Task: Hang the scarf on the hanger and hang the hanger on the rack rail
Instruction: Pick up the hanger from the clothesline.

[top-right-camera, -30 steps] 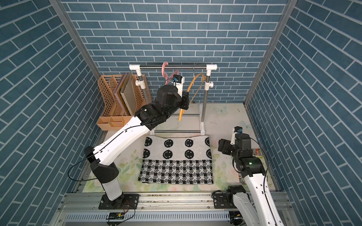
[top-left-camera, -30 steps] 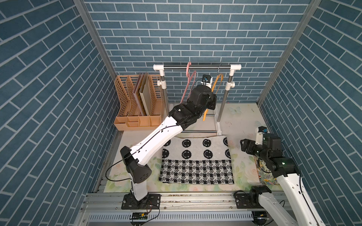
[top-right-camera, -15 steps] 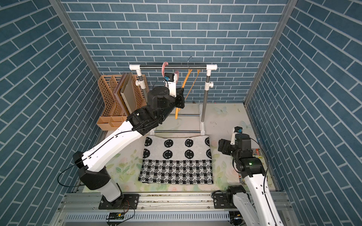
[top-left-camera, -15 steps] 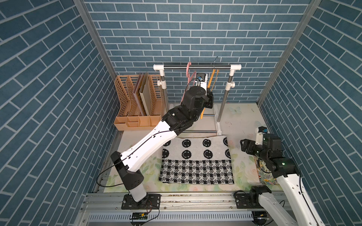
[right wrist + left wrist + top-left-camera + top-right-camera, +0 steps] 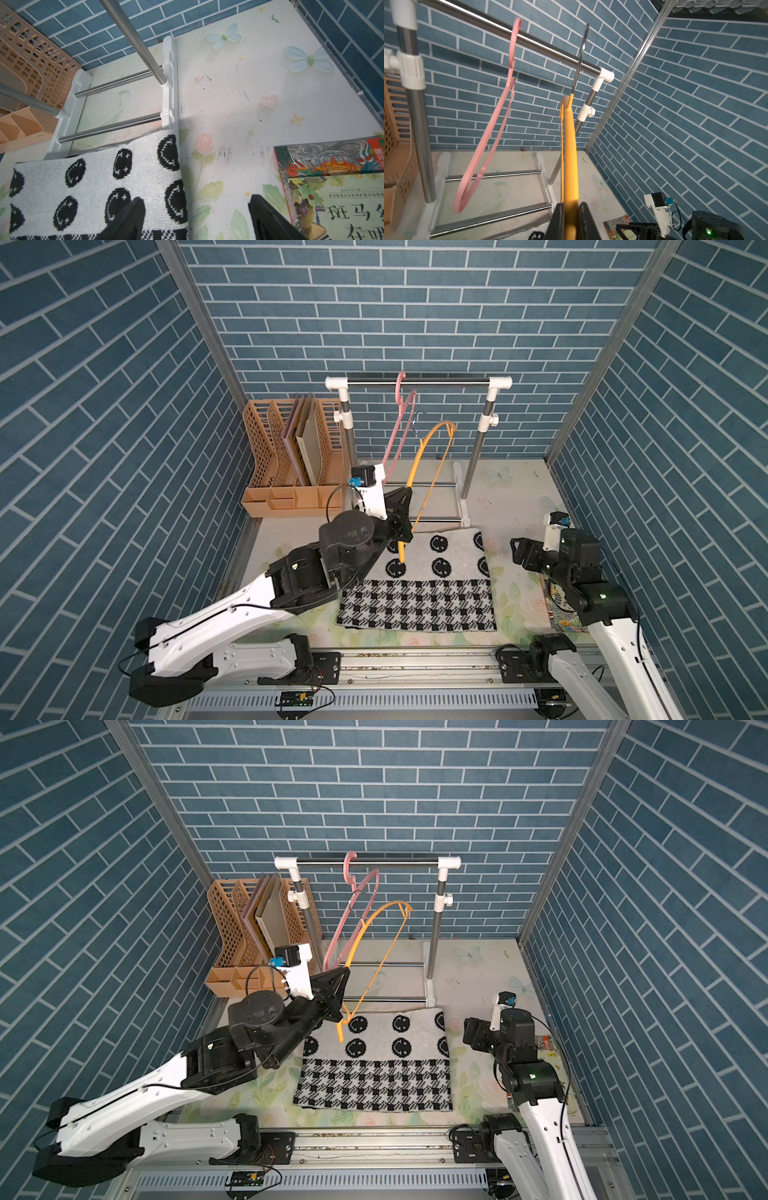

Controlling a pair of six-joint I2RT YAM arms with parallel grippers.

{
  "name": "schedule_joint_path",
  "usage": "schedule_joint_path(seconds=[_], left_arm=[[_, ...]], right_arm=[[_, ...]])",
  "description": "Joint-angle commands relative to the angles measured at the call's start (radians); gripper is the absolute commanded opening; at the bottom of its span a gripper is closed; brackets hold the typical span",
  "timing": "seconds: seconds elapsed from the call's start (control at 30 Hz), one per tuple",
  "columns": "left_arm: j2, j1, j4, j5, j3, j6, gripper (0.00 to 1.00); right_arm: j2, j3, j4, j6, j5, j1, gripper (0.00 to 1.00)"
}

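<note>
The black-and-white scarf (image 5: 419, 585) lies flat on the table in both top views, also the scarf (image 5: 374, 1065). My left gripper (image 5: 401, 510) is shut on the thick arm of the yellow hanger (image 5: 419, 456), holding it tilted above the scarf's far left corner; its metal hook hangs below the rail, clear of it. In the left wrist view the fingers (image 5: 559, 216) clamp the yellow hanger (image 5: 571, 149). My right gripper (image 5: 519, 551) stands open beside the scarf's right edge; in the right wrist view the right gripper (image 5: 194, 207) straddles the edge of the scarf (image 5: 93, 180).
A clothes rail (image 5: 449, 382) on metal posts stands at the back, with a pink hanger (image 5: 400, 423) hooked on it. An orange file organiser (image 5: 291, 460) sits at the back left. A picture book (image 5: 332, 187) lies on the table by the right arm.
My left arm has drawn back from the rail, carrying the yellow hanger off it toward the scarf. The right arm has stayed put.
</note>
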Motion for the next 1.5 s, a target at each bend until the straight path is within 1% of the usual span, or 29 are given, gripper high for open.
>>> schedule_joint_path(seconds=[0.0, 0.1, 0.17, 0.2, 0.27, 0.3, 0.43, 0.5, 0.53, 0.67, 0.77, 0.87, 0.97, 1.07, 1.1, 1.17, 1.27, 1.47], left_arm=[[-0.050, -0.041, 0.049, -0.071, -0.136, -0.193, 0.00], [-0.087, -0.076, 0.124, -0.094, -0.269, -0.269, 0.00], [-0.080, -0.098, 0.144, -0.121, -0.329, -0.303, 0.00], [-0.068, -0.108, 0.134, -0.143, -0.348, -0.329, 0.00], [-0.048, -0.140, 0.130, -0.192, -0.380, -0.340, 0.00], [-0.042, -0.162, 0.127, -0.233, -0.395, -0.349, 0.00], [-0.041, -0.231, 0.141, -0.349, -0.461, -0.427, 0.00], [-0.038, -0.264, 0.096, -0.419, -0.481, -0.519, 0.00], [-0.034, -0.282, 0.074, -0.444, -0.498, -0.587, 0.00], [-0.001, -0.343, 0.040, -0.511, -0.550, -0.765, 0.00], [0.049, -0.382, -0.024, -0.551, -0.564, -0.909, 0.00], [0.092, -0.399, -0.039, -0.547, -0.608, -1.036, 0.00], [0.128, -0.420, 0.029, -0.542, -0.676, -1.109, 0.00], [0.169, -0.438, -0.046, -0.562, -0.713, -1.306, 0.00], [0.177, -0.441, -0.057, -0.569, -0.723, -1.338, 0.00], [0.185, -0.445, -0.057, -0.570, -0.739, -1.373, 0.00], [0.211, -0.454, -0.011, -0.561, -0.773, -1.391, 0.00], [0.294, -0.470, 0.038, -0.533, -0.777, -1.426, 0.00]], right_arm=[[-0.034, -0.023, 0.043, 0.044, -0.030, 0.003, 0.83], [-0.042, -0.023, 0.045, 0.054, -0.039, 0.003, 0.83], [-0.044, -0.023, 0.041, 0.056, -0.040, 0.004, 0.83], [-0.047, -0.022, 0.037, 0.057, -0.039, 0.003, 0.82], [-0.053, -0.021, 0.032, 0.058, -0.038, 0.004, 0.82], [-0.057, -0.021, 0.029, 0.058, -0.039, 0.003, 0.82], [-0.073, -0.028, 0.015, 0.060, -0.044, 0.003, 0.82], [-0.076, -0.032, 0.011, 0.064, -0.049, 0.003, 0.82], [-0.078, -0.034, 0.010, 0.070, -0.053, 0.004, 0.81], [-0.081, -0.043, 0.019, 0.096, -0.077, 0.003, 0.79], [-0.082, -0.054, 0.020, 0.117, -0.090, 0.003, 0.78], [-0.086, -0.075, 0.029, 0.148, -0.114, 0.004, 0.77], [-0.094, -0.099, 0.041, 0.175, -0.139, 0.003, 0.73], [-0.110, -0.133, 0.052, 0.204, -0.155, 0.003, 0.73], [-0.117, -0.146, 0.055, 0.214, -0.161, 0.003, 0.73], [-0.131, -0.174, 0.056, 0.236, -0.178, 0.004, 0.72], [-0.149, -0.204, 0.045, 0.265, -0.201, 0.003, 0.72], [-0.133, -0.245, 0.024, 0.291, -0.249, 0.003, 0.72]])
